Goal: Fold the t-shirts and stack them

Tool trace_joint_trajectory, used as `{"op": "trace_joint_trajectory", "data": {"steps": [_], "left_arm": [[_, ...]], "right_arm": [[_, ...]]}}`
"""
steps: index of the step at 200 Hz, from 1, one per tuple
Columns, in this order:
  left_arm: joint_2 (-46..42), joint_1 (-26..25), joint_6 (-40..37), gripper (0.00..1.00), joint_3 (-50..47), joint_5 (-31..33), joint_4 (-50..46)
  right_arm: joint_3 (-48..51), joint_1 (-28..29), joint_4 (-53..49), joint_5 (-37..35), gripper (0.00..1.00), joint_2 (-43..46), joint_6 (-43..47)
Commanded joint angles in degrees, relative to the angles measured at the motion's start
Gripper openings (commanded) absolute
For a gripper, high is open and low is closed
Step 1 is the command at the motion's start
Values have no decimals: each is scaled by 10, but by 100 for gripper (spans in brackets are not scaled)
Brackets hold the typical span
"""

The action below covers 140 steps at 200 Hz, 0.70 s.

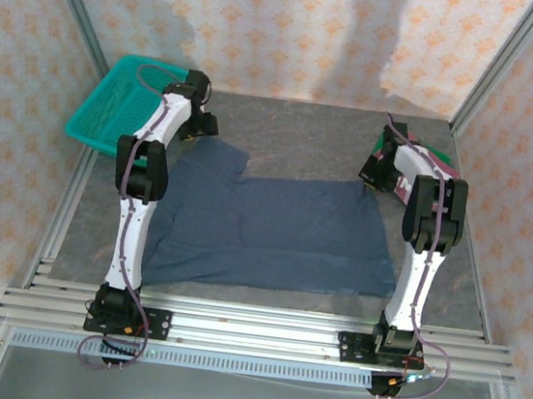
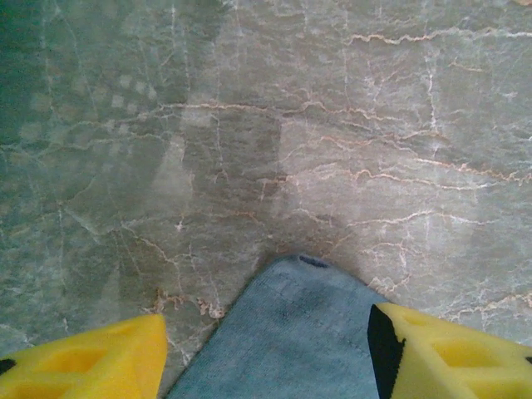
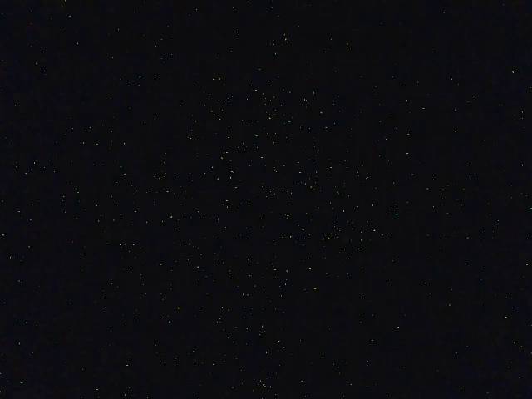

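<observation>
A slate-blue t-shirt (image 1: pixel 272 229) lies spread flat on the grey marble table (image 1: pixel 305 126). My left gripper (image 1: pixel 201 125) hangs at its far left sleeve corner. In the left wrist view the jaws are open (image 2: pixel 268 332), with the yellow fingers (image 2: pixel 91 357) on either side of the blue cloth corner (image 2: pixel 299 299). My right gripper (image 1: pixel 378 170) is down at the shirt's far right corner and shut. The right wrist view is black, so I cannot tell whether cloth is pinched. Behind the right arm lie a dark red t-shirt (image 1: pixel 403 186) and a green one (image 1: pixel 443 164).
A teal mesh basket (image 1: pixel 113 103) stands at the far left corner, close behind the left arm. Papered walls and metal frame posts close in the table on three sides. Aluminium rails run along the near edge.
</observation>
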State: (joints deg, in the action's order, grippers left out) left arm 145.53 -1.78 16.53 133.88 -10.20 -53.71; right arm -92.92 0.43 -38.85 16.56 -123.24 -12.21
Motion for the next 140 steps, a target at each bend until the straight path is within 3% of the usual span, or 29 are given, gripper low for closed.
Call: {"op": "trace_joint_trajectory", "data": {"steps": [1,22,67,112,140], "left_arm": [[21,-3,-3,61,24,-3,-8],[32,-9,-4,59,27,-5,-4],[49,-11,-1,41,30,-26,8],[43,-12,0,0,35,-29,17],[21,-9,-13,0,33,-7,6]], "right_arm": [[21,8,-6,4,3,26,-5],[27,8,-5,8,3,31,-4],[32,11,-12,5,2,39,0],[32,12,-15,-4,0,47,2],[20,12,-22,-18,0,55,10]]}}
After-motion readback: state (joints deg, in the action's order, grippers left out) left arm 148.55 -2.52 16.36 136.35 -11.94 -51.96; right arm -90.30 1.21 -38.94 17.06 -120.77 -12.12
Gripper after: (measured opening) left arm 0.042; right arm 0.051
